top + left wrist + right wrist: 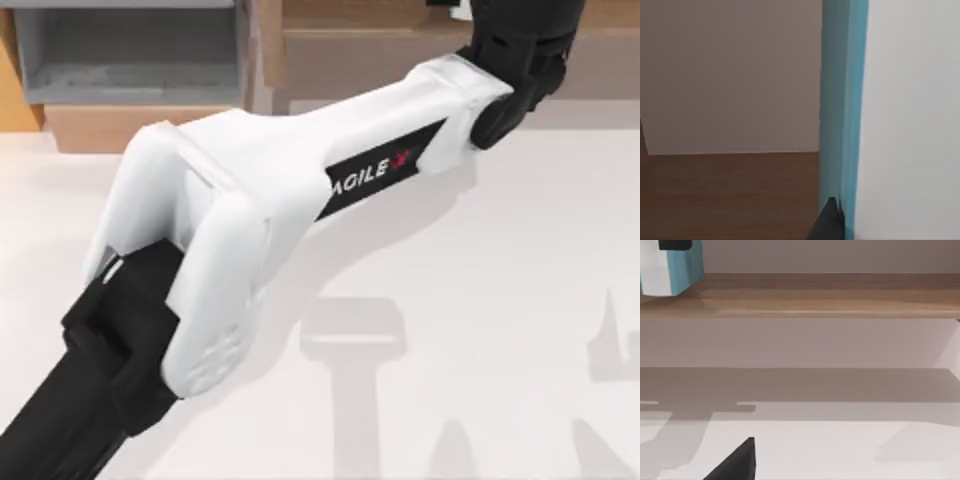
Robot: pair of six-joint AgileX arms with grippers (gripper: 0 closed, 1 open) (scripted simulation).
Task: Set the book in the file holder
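Starting at the top view's left, you have the file holder [130,60] standing with nothing seen inside. Your left arm reaches across toward the back, its left gripper [832,220] clamped on the book [840,100], lifted near the wooden shelf [815,292]. Delivery remains. Right gripper [735,462]: can't tell

Left arm [250,200] stretched diagonally toward top right.
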